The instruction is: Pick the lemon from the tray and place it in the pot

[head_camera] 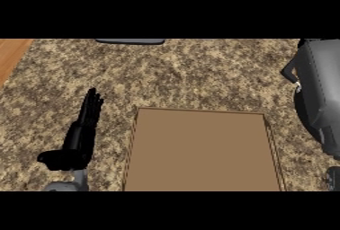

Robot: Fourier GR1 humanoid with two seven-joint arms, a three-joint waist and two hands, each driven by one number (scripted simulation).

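A kettle ran off the right edge; my right hand could not be clearly seen, so the fingers could not be judged. The tray (pixel 203 150) was cut by the lower band, near rim out of view. A dark flat object (pixel 130 41) at the top edge showed only a sliver, too little to identify. My left forearm (pixel 66 185) was cropped at the bottom.
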